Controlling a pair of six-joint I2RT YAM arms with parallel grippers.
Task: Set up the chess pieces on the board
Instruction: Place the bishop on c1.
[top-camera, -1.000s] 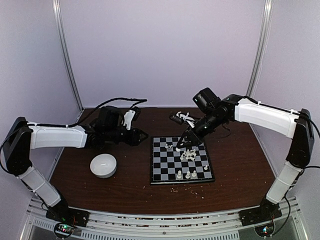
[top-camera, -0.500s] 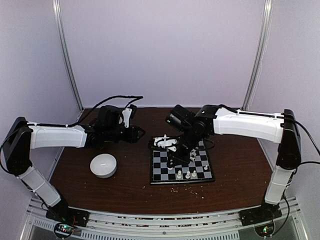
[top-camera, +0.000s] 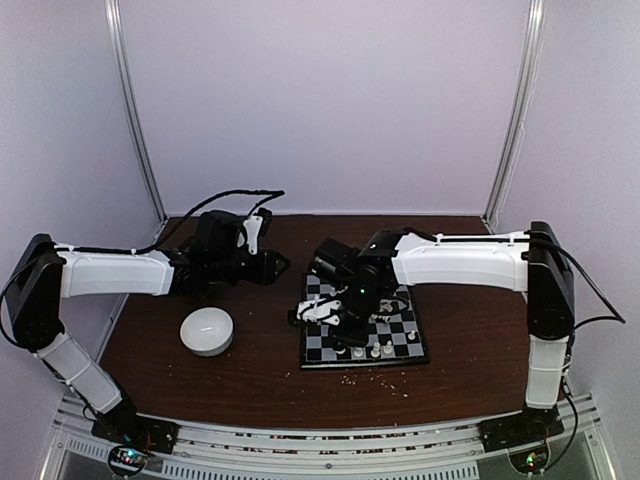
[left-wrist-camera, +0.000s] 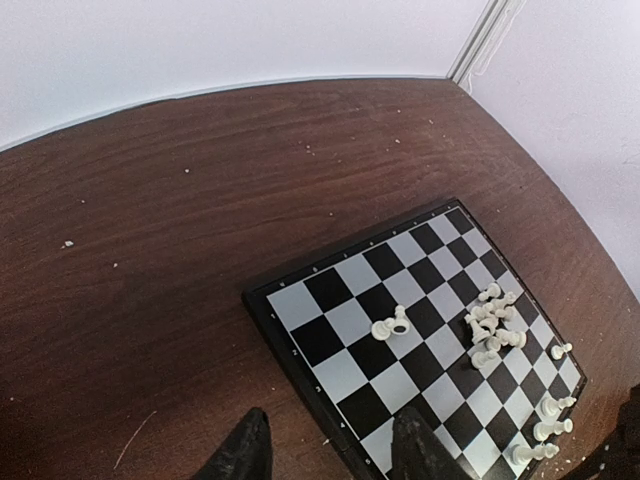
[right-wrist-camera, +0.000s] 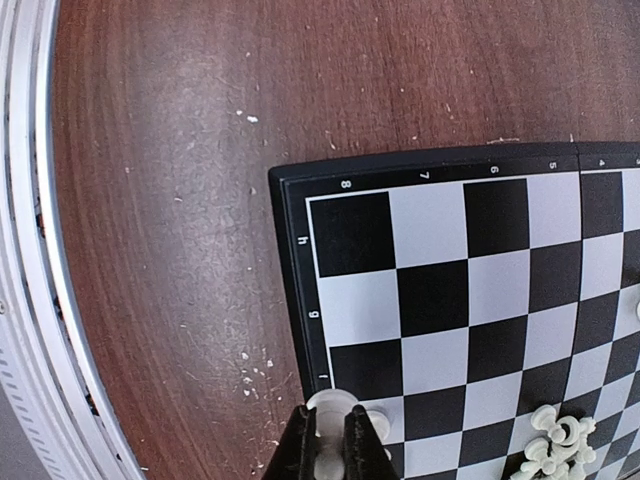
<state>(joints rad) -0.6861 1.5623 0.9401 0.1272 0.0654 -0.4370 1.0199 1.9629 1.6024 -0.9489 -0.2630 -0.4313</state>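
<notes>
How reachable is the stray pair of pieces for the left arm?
Probably yes: the left pincer is open by the board, only bare squares before the pair of pieces. Right arm is close, though.

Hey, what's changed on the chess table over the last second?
The right gripper, shut on a chess piece, swung left and nearer, from the pile to the front row of the board. The left gripper drew back a little; the bowl and board stayed put.
</notes>
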